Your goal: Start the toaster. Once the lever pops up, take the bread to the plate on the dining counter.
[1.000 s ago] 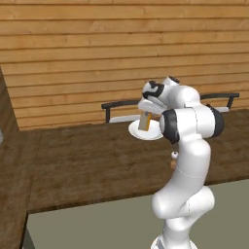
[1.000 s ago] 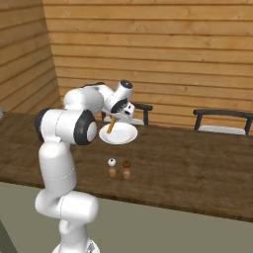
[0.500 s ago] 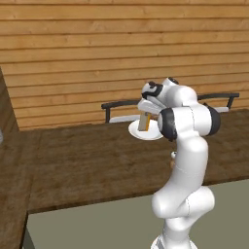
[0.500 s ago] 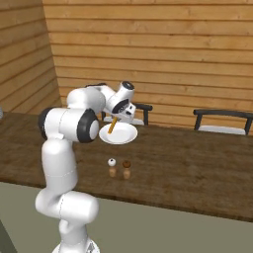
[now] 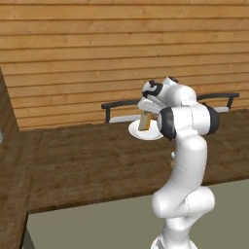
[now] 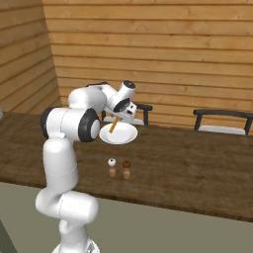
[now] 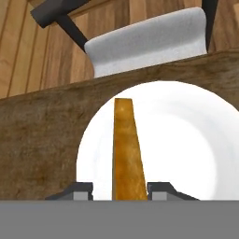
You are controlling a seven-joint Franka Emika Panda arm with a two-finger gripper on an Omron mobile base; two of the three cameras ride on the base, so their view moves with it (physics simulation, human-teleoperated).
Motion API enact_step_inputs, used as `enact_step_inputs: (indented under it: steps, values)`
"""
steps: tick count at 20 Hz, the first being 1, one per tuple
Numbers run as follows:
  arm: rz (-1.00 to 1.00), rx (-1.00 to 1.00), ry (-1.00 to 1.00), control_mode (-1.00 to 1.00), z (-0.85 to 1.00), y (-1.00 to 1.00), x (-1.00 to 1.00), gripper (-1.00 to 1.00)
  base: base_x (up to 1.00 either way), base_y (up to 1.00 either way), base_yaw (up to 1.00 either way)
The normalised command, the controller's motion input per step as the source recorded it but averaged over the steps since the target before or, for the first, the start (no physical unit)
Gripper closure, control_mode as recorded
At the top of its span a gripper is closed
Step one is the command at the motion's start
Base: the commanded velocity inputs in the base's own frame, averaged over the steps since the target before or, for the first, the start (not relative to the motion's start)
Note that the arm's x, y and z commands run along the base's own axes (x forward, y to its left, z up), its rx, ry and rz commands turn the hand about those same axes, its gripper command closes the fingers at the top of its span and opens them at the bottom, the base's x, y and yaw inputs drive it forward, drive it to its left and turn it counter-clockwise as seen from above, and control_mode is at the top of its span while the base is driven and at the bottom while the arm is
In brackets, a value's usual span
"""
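The end effector point(image 6: 117, 118) has let go of the bread point(image 6: 113, 125), which stands tilted on the plate point(image 6: 124, 137).

Salt shaker point(image 6: 112, 167) and pepper shaker point(image 6: 127, 169) stand side by side, just apart. Two dark-framed chairs point(image 6: 221, 120) with grey seats sit along the far edge. Horizontal wood-plank wall point(image 5: 97, 48) behind.

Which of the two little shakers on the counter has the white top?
The left shaker, nearer the robot's arm; the one beside it has a dark brown top.
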Motion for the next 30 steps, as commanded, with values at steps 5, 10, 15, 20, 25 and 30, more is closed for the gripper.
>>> enact_step_inputs:
  steps: [5, 10, 15, 20, 25, 30]
  values:
    - [0.00, 0.00, -0.02, -1.00, 0.03, -0.13, -0.02, -1.00, 0.00, 0.00, 0.00]
    - [0.00, 0.00, 0.00, -1.00, 0.25, -0.24, -0.06, -1.00, 0.00, 0.00, 0.00]
    - [0.00, 0.00, -0.02, -1.00, 0.38, -0.31, -0.04, -1.00, 0.00, 0.00, 0.00]
    - [0.00, 0.00, -0.04, -1.00, 0.27, -0.02, -0.08, -1.00, 0.00, 0.00, 0.00]
    - [0.00, -0.06, -0.04, -1.00, 0.44, 0.02, -0.13, -1.00, 0.00, 0.00, 0.00]
    - [0.00, -0.15, -0.04, -1.00, 0.38, 0.42, -0.54, -1.00, 0.00, 0.00, 0.00]
